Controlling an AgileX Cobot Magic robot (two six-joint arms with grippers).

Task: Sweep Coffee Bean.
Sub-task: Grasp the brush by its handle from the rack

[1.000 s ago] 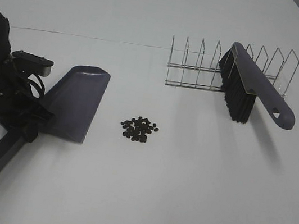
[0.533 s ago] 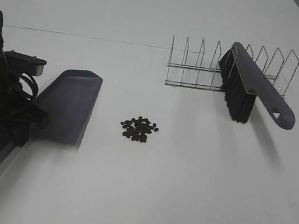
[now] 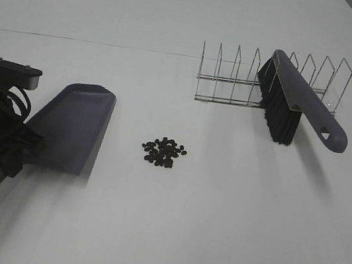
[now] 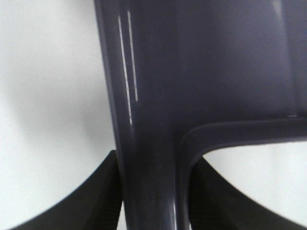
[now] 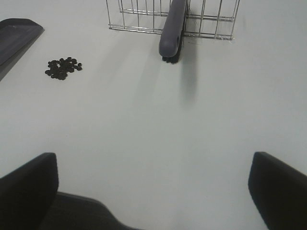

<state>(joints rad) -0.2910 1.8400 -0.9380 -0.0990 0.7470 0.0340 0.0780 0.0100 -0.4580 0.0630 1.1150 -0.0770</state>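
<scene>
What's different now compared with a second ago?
The left pincer, shut on the dustpan handle, has carried the dustpan leftward, away from the coffee beans. The beans, the brush and the wire rack have not moved.

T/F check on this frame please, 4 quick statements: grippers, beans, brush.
1. The left gripper is shut on the dustpan handle. True.
2. The coffee beans lie inside the dustpan. False: they sit in a cluster on the table, apart from the pan's edge.
3. The brush leans on the wire rack. True.
4. The right gripper holds the brush. False: it is open, empty and apart from the brush.
</scene>
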